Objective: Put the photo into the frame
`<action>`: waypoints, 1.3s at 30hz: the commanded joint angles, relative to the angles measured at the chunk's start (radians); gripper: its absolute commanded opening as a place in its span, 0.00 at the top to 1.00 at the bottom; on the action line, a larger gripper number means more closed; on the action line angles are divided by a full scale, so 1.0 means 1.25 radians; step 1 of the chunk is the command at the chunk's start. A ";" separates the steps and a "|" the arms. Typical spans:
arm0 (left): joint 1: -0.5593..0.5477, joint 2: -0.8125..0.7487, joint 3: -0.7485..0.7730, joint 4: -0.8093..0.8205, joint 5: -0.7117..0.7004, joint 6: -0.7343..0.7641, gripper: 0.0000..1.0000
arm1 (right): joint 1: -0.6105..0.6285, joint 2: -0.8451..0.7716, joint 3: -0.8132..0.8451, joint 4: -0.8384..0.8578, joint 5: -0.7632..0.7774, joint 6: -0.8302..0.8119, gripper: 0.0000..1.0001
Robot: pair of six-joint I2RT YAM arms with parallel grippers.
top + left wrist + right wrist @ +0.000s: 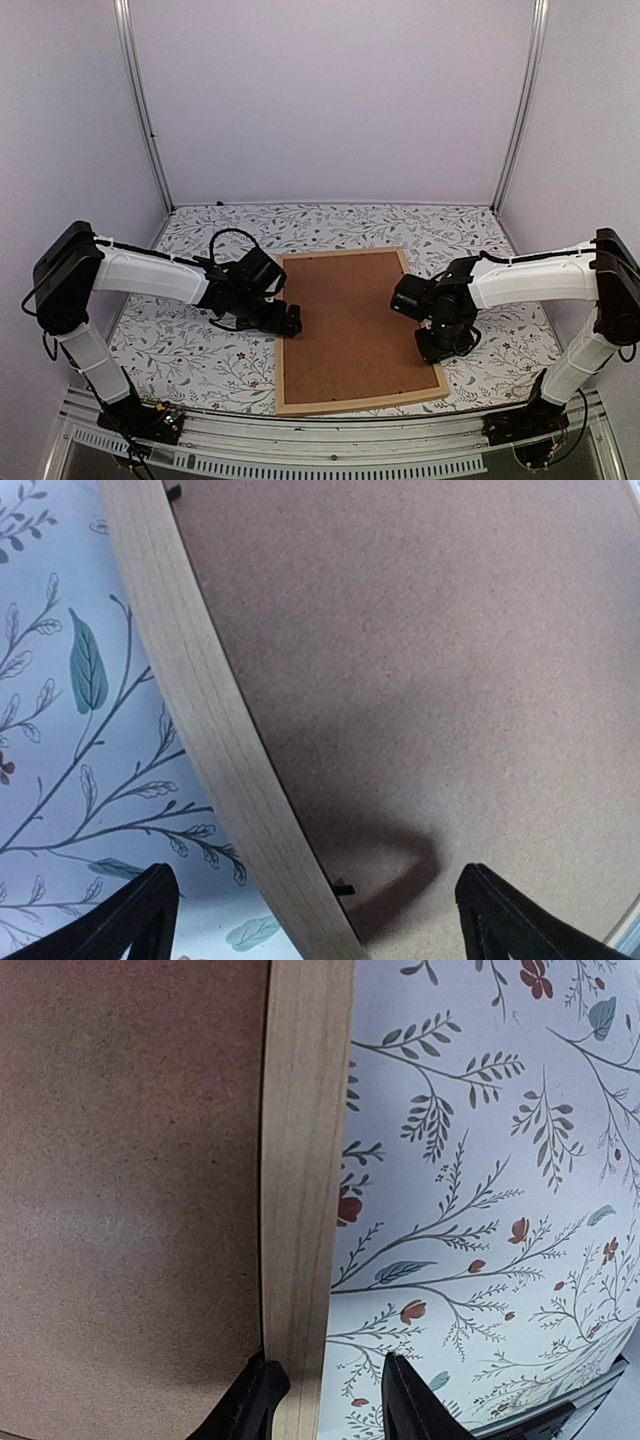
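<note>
The frame (360, 403) lies flat on the flowered cloth (190, 350), back upward, between the two arms; it serves as the container here, and what fills it is the brown board (350, 320), sitting inside the wood strips with a small black tab (343, 888) over its left edge; the photo shows in no view, and whether it sits under the board I cannot tell.

The left claw (318, 925) is spread wide, hanging over the frame's left strip with one finger above the cloth and one above the board, pinching nothing; the right claw (330, 1400) is part spread astride the right strip, the inner finger against the wood, a gap showing on the outer side, so no firm pinch that I can see.

My guess is that the right claw is working at the small black tabs that hold the board along the right strip; next it would need to open and move up the strip to another tab, the frame kept flat lest it twist or the board slip out.
</note>
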 commanded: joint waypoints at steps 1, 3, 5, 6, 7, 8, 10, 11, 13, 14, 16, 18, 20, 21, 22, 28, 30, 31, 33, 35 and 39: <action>-0.016 -0.003 -0.013 0.018 0.002 -0.008 0.00 | 0.013 0.063 -0.004 0.022 0.003 0.010 0.59; -0.020 0.001 -0.014 0.021 0.003 -0.010 0.00 | 0.016 0.080 0.002 0.028 0.000 0.007 0.60; -0.024 0.005 -0.015 0.021 0.003 -0.013 0.00 | 0.022 0.098 0.006 0.035 -0.005 0.005 0.60; -0.025 0.006 -0.015 0.022 0.001 -0.014 0.00 | 0.025 0.104 0.008 0.038 -0.006 0.005 0.60; -0.027 0.007 -0.013 0.023 0.002 -0.015 0.00 | 0.028 0.111 0.008 0.041 -0.008 0.005 0.60; -0.028 0.009 -0.013 0.023 0.002 -0.015 0.00 | 0.031 0.116 0.007 0.045 -0.011 0.006 0.60; -0.030 0.013 -0.012 0.023 0.001 -0.014 0.00 | 0.034 0.132 0.007 0.051 -0.014 0.005 0.60; -0.031 0.013 -0.011 0.023 0.001 -0.014 0.00 | 0.037 0.137 0.009 0.053 -0.015 0.005 0.60; -0.033 0.014 -0.011 0.022 0.000 -0.014 0.00 | 0.042 0.149 0.010 0.060 -0.019 0.005 0.60; -0.034 0.015 -0.011 0.022 -0.001 -0.015 0.00 | 0.044 0.154 0.011 0.065 -0.021 0.004 0.60; -0.033 0.015 -0.011 0.020 -0.002 -0.016 0.00 | 0.047 0.162 0.011 0.070 -0.025 0.003 0.60; -0.034 0.014 -0.011 0.018 -0.005 -0.017 0.00 | 0.048 0.169 0.010 0.073 -0.025 0.002 0.60; -0.035 0.013 -0.010 0.014 -0.008 -0.017 0.00 | 0.047 0.172 0.013 0.074 -0.022 0.000 0.60; -0.035 0.011 -0.009 0.010 -0.012 -0.017 0.00 | 0.047 0.170 0.017 0.075 -0.020 -0.002 0.60; -0.035 0.009 -0.008 0.007 -0.017 -0.016 0.00 | 0.048 0.166 0.019 0.075 -0.020 -0.003 0.60; -0.035 -0.011 0.006 -0.025 -0.062 -0.012 0.00 | 0.025 0.070 0.040 0.080 -0.011 -0.023 0.60; -0.035 -0.024 0.007 -0.027 -0.071 -0.011 0.00 | 0.005 0.018 0.038 0.087 -0.014 -0.032 0.60; -0.035 -0.029 0.008 -0.029 -0.076 -0.012 0.00 | -0.007 -0.010 0.035 0.093 -0.019 -0.038 0.60; -0.034 -0.036 0.010 -0.032 -0.084 -0.013 0.00 | -0.039 -0.062 0.030 0.102 -0.028 -0.052 0.60; -0.033 -0.043 0.011 -0.033 -0.087 -0.014 0.00 | -0.066 -0.098 0.026 0.112 -0.033 -0.065 0.60; -0.033 -0.047 0.011 -0.033 -0.078 -0.014 0.00 | -0.129 -0.138 -0.004 0.166 -0.070 -0.103 0.59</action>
